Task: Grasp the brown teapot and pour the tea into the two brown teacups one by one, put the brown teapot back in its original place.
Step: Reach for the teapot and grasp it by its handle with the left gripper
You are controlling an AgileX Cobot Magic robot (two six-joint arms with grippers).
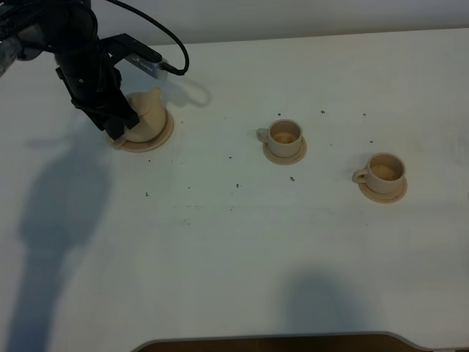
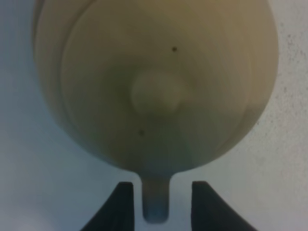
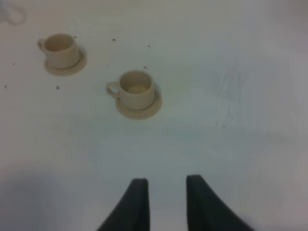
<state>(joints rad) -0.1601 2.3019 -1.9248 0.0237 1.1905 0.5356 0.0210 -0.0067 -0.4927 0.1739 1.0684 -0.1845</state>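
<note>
The brown teapot (image 1: 149,116) sits on its saucer (image 1: 165,136) at the far left of the table (image 1: 234,242), and the left gripper (image 2: 162,185) is right on it. Its fingers (image 2: 120,204) are spread astride the loop handle (image 2: 156,199), which runs straight down the gap with a sliver clear each side, pot body dead ahead. The right gripper (image 3: 167,180) hangs well apart near the two brown teacups (image 3: 137,91), fingers slightly parted on nothing, so I'd call this the left arm's grab.
</note>
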